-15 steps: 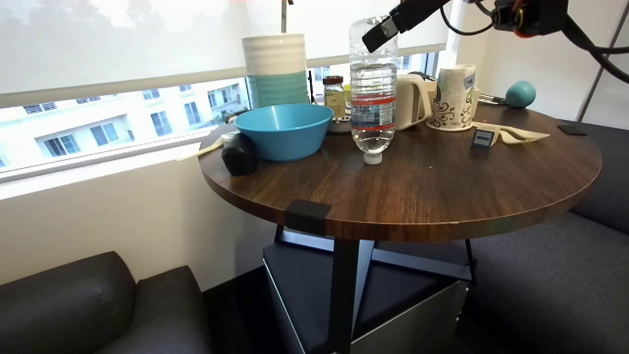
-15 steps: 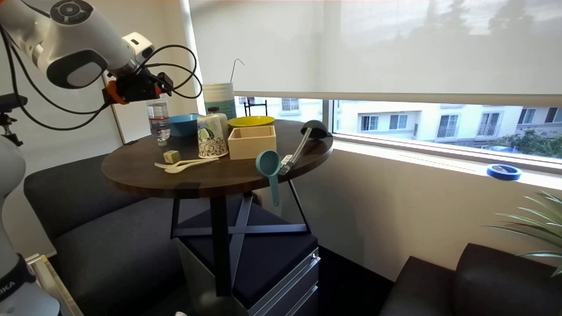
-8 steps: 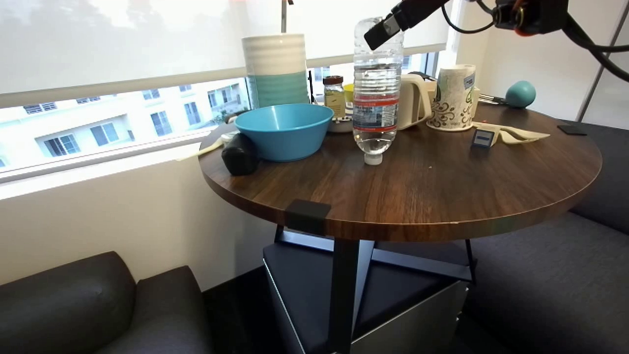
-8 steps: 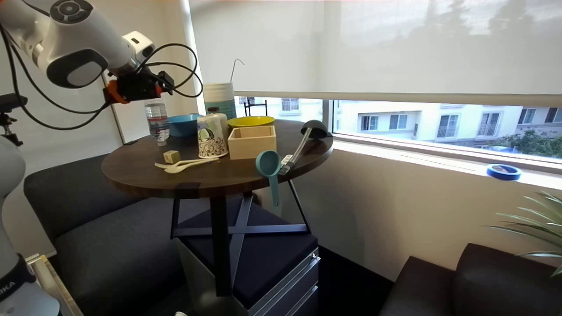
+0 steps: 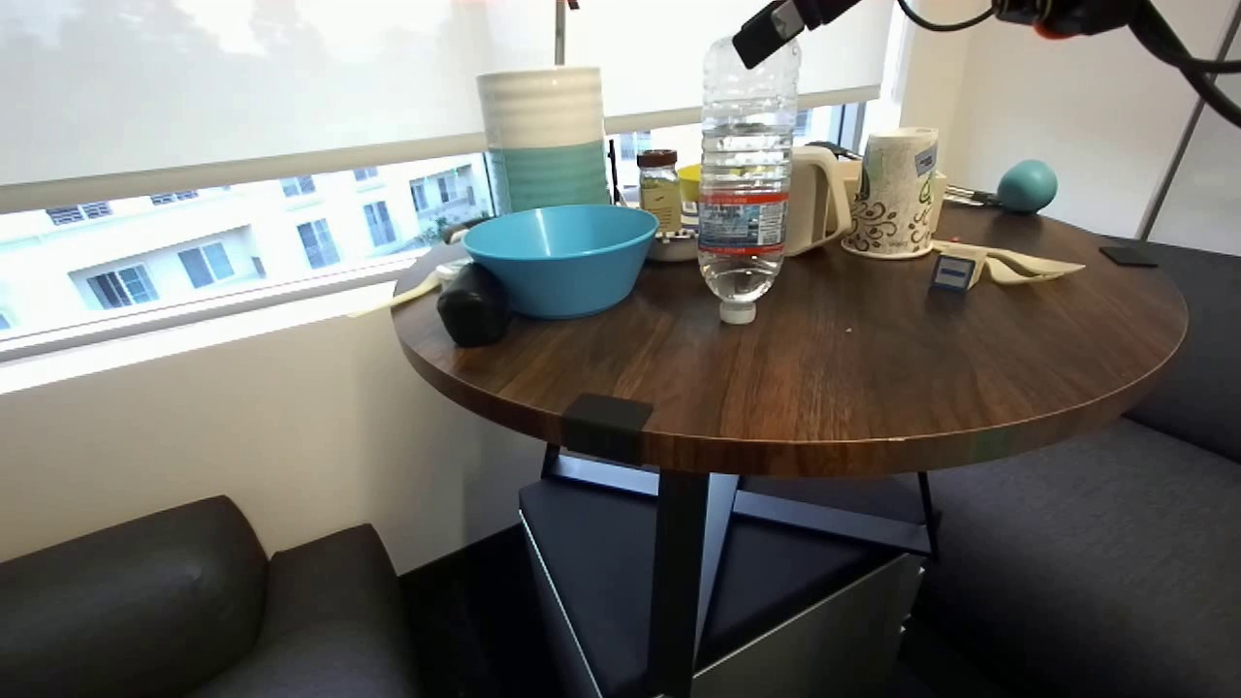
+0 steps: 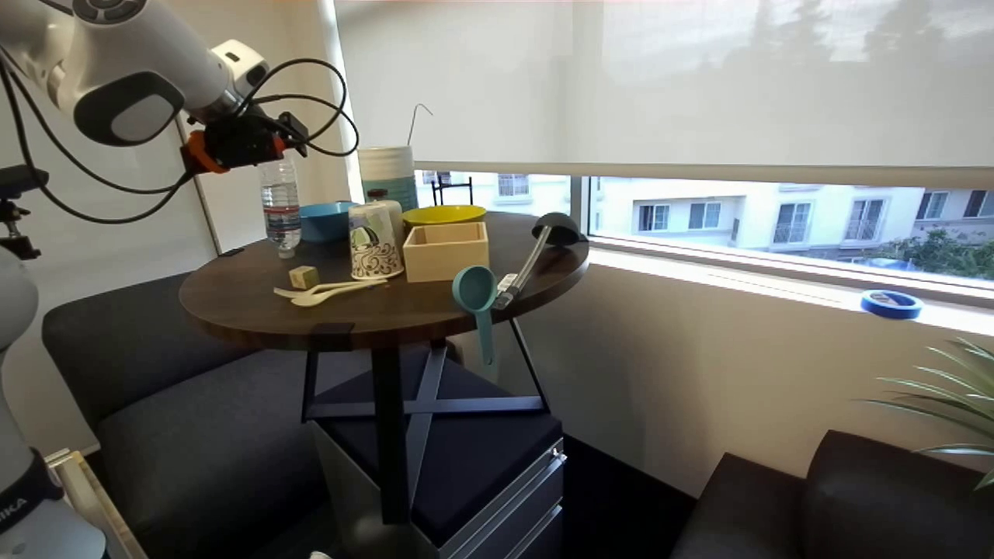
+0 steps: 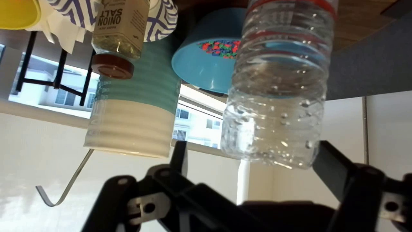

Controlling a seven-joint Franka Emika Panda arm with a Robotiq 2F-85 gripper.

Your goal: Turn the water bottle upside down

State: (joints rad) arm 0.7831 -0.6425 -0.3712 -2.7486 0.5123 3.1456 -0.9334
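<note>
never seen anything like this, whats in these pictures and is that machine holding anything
The machine is a white jointed robot arm ending in a black two-fingered gripper. Two pictures look in from outside; the third, from its wrist, shows the scene upside down. On a round brown wooden table are, among other things, a round blue bowl, an open pale wooden box and a clear ribbed plastic water bottle, standing on its white cap. Nothing looks held: the fingers are spread, with a gap beside the bottle.

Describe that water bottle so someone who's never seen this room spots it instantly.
Find the round wooden table. In an exterior view, right of its blue bowl stands the water bottle. Its clear ribbed plastic, upside down on a white cap, sets it apart.
</note>
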